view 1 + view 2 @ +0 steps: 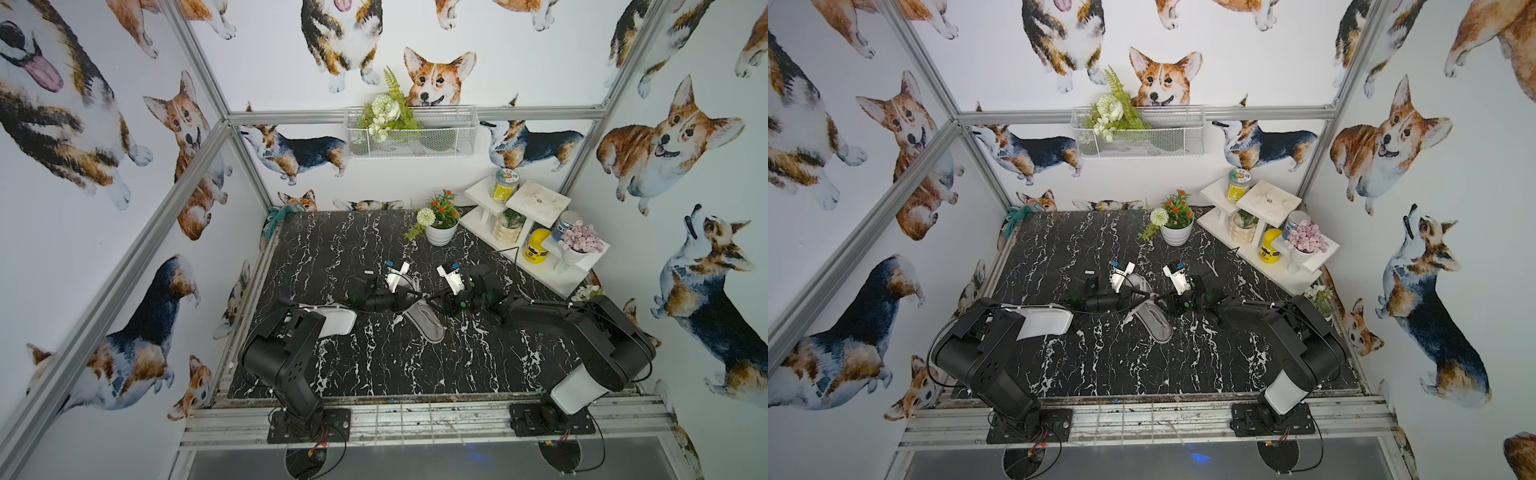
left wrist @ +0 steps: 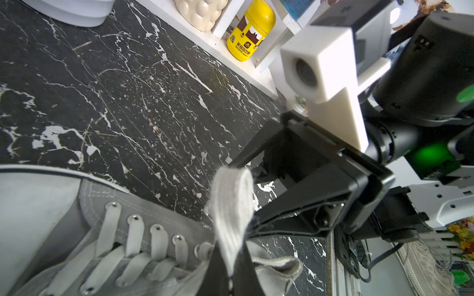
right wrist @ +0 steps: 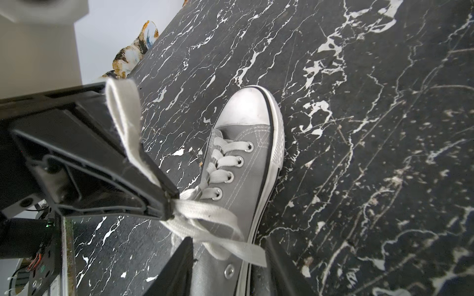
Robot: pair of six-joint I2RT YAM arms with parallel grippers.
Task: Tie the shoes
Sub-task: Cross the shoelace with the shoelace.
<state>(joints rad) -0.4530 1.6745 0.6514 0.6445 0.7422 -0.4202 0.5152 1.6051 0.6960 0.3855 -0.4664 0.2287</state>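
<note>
The grey canvas sneaker (image 1: 424, 322) lay flat on the black marbled table (image 1: 374, 365), on the arms' side of the white flower pot (image 1: 439, 236) and near it, toe end closer to the pot than the heel. From where I stood, the left gripper (image 3: 166, 205) was clamped tight on a lace loop (image 3: 125, 123), pinching it at the base so the flat white band stood up in a soft arch. The right gripper (image 3: 228, 246), on that same side of the pot, had its fingers apart. A free strand (image 3: 246, 249) lay slack across the gap between them, not pinched.

The shoe looked light to me, and I judged it would skid on that smooth top if the laces were tugged hard. Its rubber toe cap (image 3: 248, 107) and ribbed white sole edge (image 3: 278, 153) seemed stiff, while the stitched canvas sides would give under a squeeze. The laces were woven, flat and limp, a little fuzzy at the edges, so probably more grippy than slippery. They ran through small metal eyelets (image 3: 239, 162). I reckoned the best hold was across a strand's width, close to where the strands crossed, since a loop that soft would flop once let go
</note>
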